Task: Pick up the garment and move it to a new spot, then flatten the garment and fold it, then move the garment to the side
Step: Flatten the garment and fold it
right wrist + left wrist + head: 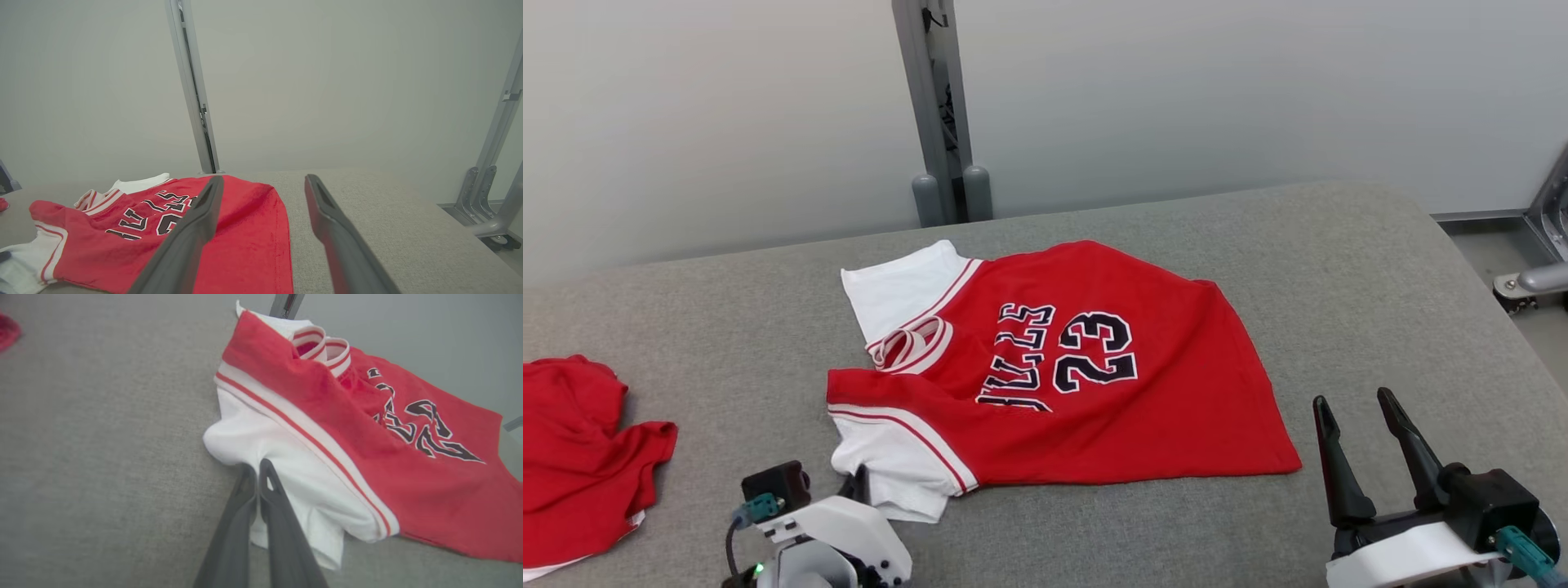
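**Item 1, left end effector** [256,470]. We record its two dark fingers [286,543] pressed together along their length. The tips are closed on the edge of a white sleeve [253,428], and the fabric puckers around them. In the head view its white wrist housing sits at the bottom, left of centre, just below that sleeve.

**Item 2, jersey** [1168,408]. Red, with white sleeves trimmed in red stripes, a striped collar, dark lettering and the number 23. We find it lying at the centre of the head view, collar toward the left of the frame and hem toward the right. It is mostly flat, with folds near the collar. The gripped sleeve is at the garment's lower left.

**Item 3, right end effector** [1354,402]. Lower right of the head view, fingers spread wide with nothing between them. We place it near the jersey's lower right corner, apart from it.

**Item 4, tabletop** [1380,261]. Grey woven covering with a rounded corner at the upper right. It carries the jersey.

**Item 5, red cloth** [580,465]. Crumpled at the left edge of the head view, well apart from the jersey.

**Item 6, backdrop.** We list a pale wall [686,122], a grey post [931,98] at upper centre, and a metal frame [1539,278] at the right edge.
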### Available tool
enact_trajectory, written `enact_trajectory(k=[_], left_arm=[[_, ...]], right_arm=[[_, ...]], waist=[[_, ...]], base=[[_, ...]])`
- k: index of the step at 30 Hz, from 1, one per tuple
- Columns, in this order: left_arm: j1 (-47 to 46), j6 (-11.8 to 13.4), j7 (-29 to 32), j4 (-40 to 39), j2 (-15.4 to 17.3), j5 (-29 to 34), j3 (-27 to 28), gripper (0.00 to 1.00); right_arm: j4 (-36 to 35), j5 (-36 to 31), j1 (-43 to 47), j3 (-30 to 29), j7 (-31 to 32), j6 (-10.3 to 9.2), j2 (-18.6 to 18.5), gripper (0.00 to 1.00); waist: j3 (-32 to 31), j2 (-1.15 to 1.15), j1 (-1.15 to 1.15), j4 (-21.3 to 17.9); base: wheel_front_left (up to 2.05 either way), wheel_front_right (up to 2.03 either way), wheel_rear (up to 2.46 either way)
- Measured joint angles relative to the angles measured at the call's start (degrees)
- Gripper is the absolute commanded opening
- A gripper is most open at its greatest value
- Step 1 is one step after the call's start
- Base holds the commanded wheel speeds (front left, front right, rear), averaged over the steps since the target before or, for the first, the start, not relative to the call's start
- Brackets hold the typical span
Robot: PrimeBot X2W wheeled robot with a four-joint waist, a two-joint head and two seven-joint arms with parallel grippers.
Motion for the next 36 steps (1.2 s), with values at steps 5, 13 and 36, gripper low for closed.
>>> enact_trajectory(k=[5, 13, 36], left_arm=[[1.88, 2.75, -0.14, -5.08, 2.72, 4.75, 5.9, 0.0], [4.93, 6.55, -0.15, -15.43, 5.09, 18.9, 7.72, 0.0], [-8.68, 1.9, 1.53, 5.14, -0.41, 30.33, -10.15, 1.0]], right_arm=[[-0.1, 0.49, 0.13, -0.01, 0.0, 0.0, 0.02, 1.0], [-0.08, 0.96, 0.91, -0.01, 0.0, 0.0, -0.01, 1.0], [2.27, 1.8, -2.32, 3.92, 0.0, 0.0, -0.03, 1.0]], waist=[[-1.21, 0.0, 0.0, 1.99], [-1.62, 0.0, 0.0, 3.19], [2.88, 0.0, 0.0, -11.26]], base=[[0.0, 0.0, 0.0], [0.0, 0.0, 0.0], [0.0, 0.0, 0.0]])
